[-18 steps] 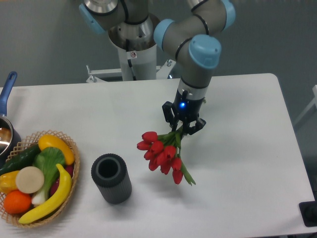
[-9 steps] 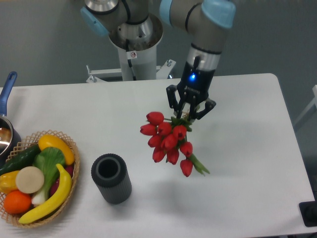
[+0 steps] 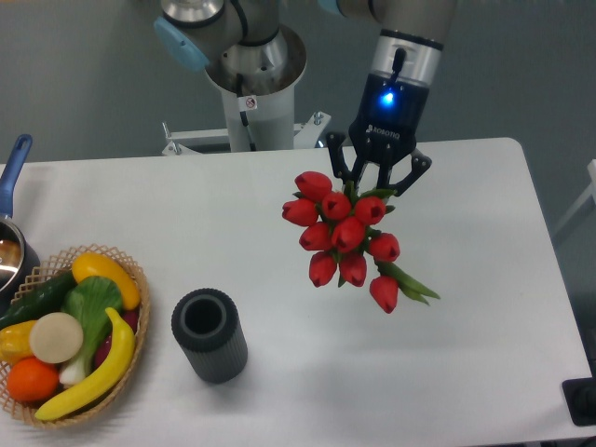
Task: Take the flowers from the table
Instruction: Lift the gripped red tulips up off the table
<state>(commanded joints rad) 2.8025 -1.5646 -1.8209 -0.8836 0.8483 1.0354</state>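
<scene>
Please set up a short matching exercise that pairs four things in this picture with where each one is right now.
Things:
1. red tulips
2. dark cylindrical vase
3. wicker basket
4. pot with blue handle

Places:
A. at the table's left edge, mostly cut off by the frame
B. front left corner of the white table, full of fruit and vegetables
C. hanging blooms-down from the gripper, its fingers closed on the stems
D. upright on the table, just right of the basket

Pairs: 1-C, 2-D, 3-B, 4-A
</scene>
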